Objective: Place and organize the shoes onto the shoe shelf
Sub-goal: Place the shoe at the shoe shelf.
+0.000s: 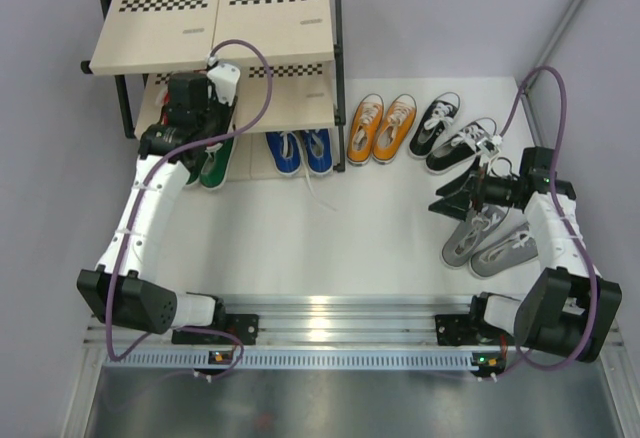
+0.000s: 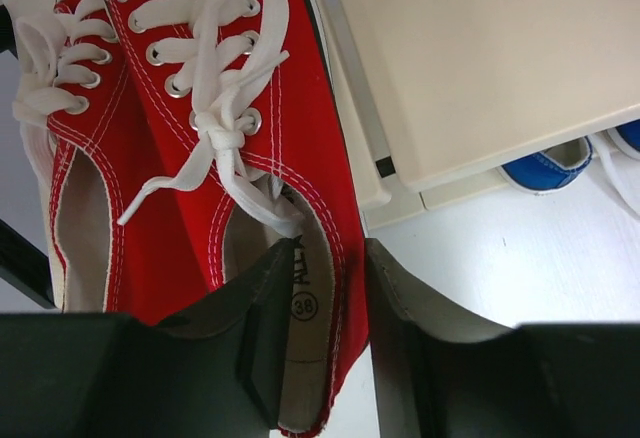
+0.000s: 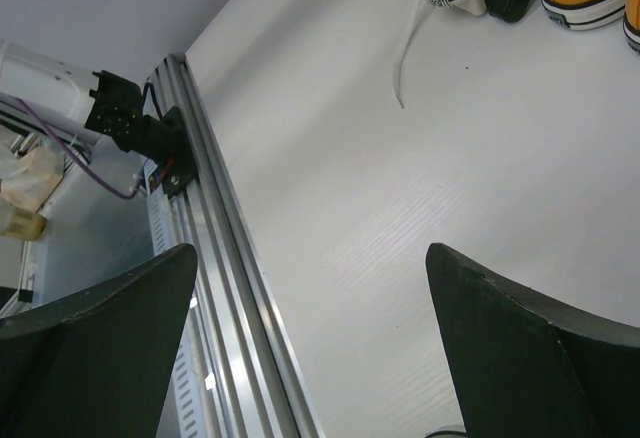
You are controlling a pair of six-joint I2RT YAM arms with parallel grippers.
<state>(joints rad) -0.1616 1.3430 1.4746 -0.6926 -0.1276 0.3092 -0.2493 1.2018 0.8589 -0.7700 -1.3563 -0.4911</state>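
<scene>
Black-framed beige-board shoe shelf (image 1: 215, 18) | left pincer (image 2: 328, 258) opening around red canvas sneaker (image 2: 300, 148) at heel | right pincer (image 3: 310, 263) apart, empty | orange pair (image 1: 382, 128), black pair (image 1: 450, 128), grey pair (image 1: 490, 238) unshelved on white table (image 1: 330, 248), 1–4 o'clock

You have a matte white tabletop (image 1: 380, 248), a ribbed silver aluminium rail (image 1: 340, 323) along its near edge, and plain pale grey walls (image 1: 450, 8) on its other sides.

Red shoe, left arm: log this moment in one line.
left gripper opening around red shoe | at shelf | right gripper open, empty
</scene>
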